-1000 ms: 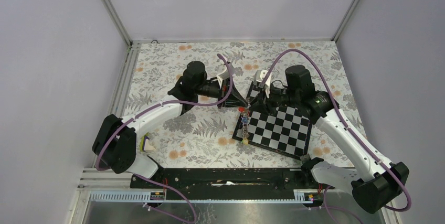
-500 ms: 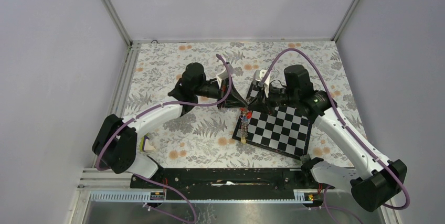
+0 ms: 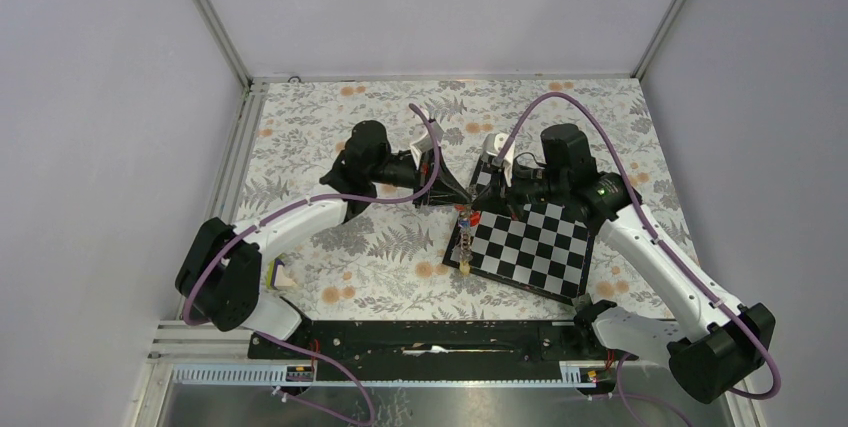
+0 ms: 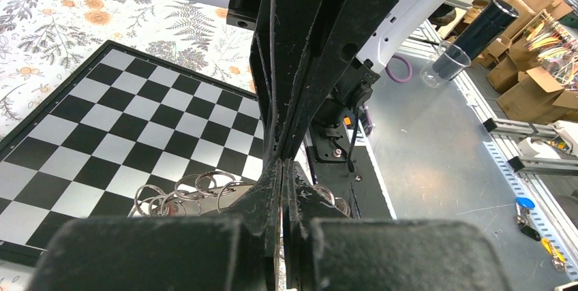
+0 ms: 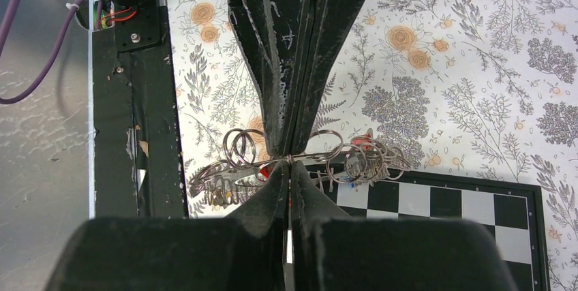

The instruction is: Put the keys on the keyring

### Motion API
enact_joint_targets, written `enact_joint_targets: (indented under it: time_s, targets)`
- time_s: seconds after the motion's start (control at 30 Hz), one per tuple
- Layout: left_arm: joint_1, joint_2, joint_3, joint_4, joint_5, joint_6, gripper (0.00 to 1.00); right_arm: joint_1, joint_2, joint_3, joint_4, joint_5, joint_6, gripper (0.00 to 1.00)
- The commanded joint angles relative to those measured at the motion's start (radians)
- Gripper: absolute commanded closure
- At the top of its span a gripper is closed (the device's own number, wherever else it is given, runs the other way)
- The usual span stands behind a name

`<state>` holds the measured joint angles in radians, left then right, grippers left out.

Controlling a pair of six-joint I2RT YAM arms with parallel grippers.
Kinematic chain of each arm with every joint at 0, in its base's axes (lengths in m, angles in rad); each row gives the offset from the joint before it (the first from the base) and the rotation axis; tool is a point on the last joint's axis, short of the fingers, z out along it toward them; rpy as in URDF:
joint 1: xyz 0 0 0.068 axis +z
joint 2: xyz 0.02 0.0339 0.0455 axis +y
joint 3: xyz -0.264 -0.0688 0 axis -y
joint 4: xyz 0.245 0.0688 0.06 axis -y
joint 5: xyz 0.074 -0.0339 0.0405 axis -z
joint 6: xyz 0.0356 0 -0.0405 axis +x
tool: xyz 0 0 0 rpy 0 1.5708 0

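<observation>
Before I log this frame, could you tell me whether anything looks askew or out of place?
The chessboard lies skewed to the table's edges. Otherwise nothing stands out: the right pincer is shut on the keyring, the left pincer is shut too, and the keys hang bunched in the air.

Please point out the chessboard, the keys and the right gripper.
chessboard [image 3: 535, 247]: top view, a square near its middle.
keys [image 3: 464, 242]: top view, middle of the bunch.
right gripper [image 5: 289, 167]: right wrist view, where its jaws meet.

Floral table [image 3: 380, 247], chessboard [image 3: 535, 242] lying flat
</observation>
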<state>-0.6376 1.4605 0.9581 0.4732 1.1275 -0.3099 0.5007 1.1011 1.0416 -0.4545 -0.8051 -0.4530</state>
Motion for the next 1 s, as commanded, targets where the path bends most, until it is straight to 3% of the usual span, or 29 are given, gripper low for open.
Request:
enact_joint_targets:
  time_s: [0.0, 0.03, 0.13, 0.27, 0.4, 0.73, 0.97]
  targets:
    - [0.011, -0.05, 0.024, -0.04, 0.002, 0.115, 1.0, -0.005, -0.008, 0.032, -0.007, 0.002, -0.03, 1.0]
    - [0.01, -0.052, 0.048, -0.118, -0.015, 0.173, 0.99, -0.005, -0.001, 0.045, -0.027, 0.017, -0.038, 1.0]
    - [0.009, -0.052, 0.103, -0.29, -0.069, 0.338, 0.85, -0.003, 0.02, 0.089, -0.083, 0.066, -0.05, 1.0]
    - [0.008, -0.052, 0.127, -0.339, -0.102, 0.387, 0.63, 0.014, 0.066, 0.155, -0.177, 0.129, -0.069, 1.0]
    - [-0.001, -0.043, 0.129, -0.348, -0.107, 0.404, 0.53, 0.035, 0.108, 0.209, -0.235, 0.179, -0.073, 1.0]
    - [-0.034, -0.002, 0.145, -0.345, -0.111, 0.417, 0.51, 0.065, 0.144, 0.259, -0.274, 0.214, -0.065, 1.0]
    - [-0.036, 0.017, 0.145, -0.314, -0.106, 0.393, 0.66, 0.067, 0.142, 0.25, -0.271, 0.198, -0.065, 1.0]
